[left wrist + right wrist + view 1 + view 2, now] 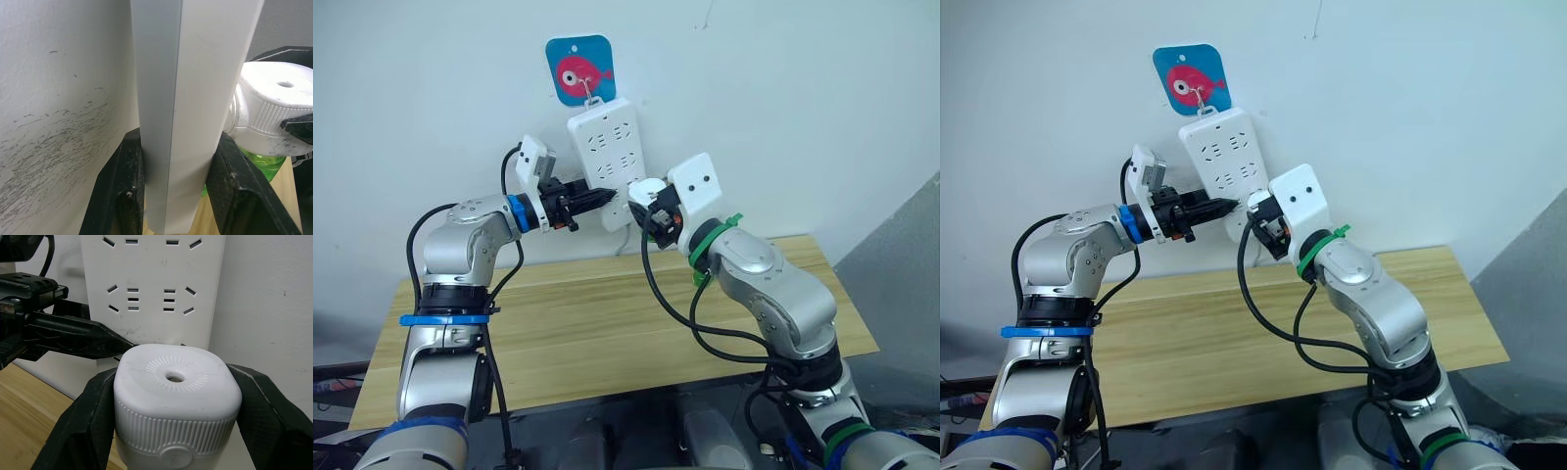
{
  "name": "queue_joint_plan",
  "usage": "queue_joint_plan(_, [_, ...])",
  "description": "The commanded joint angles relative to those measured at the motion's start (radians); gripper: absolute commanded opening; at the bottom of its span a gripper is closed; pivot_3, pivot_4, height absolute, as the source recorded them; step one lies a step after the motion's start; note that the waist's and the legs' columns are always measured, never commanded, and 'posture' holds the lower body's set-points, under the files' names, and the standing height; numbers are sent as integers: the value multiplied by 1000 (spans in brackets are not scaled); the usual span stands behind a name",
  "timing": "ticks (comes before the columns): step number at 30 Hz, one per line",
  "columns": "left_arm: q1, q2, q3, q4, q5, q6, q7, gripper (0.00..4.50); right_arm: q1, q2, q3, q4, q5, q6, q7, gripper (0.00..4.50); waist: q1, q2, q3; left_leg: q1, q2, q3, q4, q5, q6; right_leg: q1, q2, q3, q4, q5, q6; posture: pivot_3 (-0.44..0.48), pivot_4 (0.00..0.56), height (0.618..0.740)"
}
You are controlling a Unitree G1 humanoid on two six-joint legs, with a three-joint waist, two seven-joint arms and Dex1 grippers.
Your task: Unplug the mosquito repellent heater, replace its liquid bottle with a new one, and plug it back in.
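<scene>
The white mosquito repellent heater (176,396) is held against the lower face of the white power strip (605,147) that hangs on the wall. My right gripper (173,377) is shut on the heater, one black finger on each side. Its prongs are hidden. A translucent green liquid bottle (264,164) is fitted under the heater (274,107); I cannot tell whether it is the old one or the new one. From the left, my left gripper (178,137) is shut on the strip's left edge, clamping it front and back.
The strip hangs from a blue hook plate with a pink fish (578,69) on the white wall. A light wooden table (607,323) lies below both arms. Black cables loop from each wrist.
</scene>
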Motion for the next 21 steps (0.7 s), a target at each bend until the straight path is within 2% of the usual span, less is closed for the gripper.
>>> queue_joint_plan(1, [-2, -8, -1, -45, -35, 15, -10, 1294, -5, 19, 9, -8, -18, -42, 13, 3034, 0, 0, 0, 0, 0, 0, 0, 0, 0, 0, 0, 0, 0, 0, 0, -195, 141, 730])
queue_joint_plan(21, [27, -21, 15, -134, -100, 129, -50, 1294, 10, 95, 27, 145, -84, -150, 52, 3024, -19, 0, -2, 1, 0, 0, -1, 1, -1, 0, 0, 0, 1, 0, 0, -182, 136, 730])
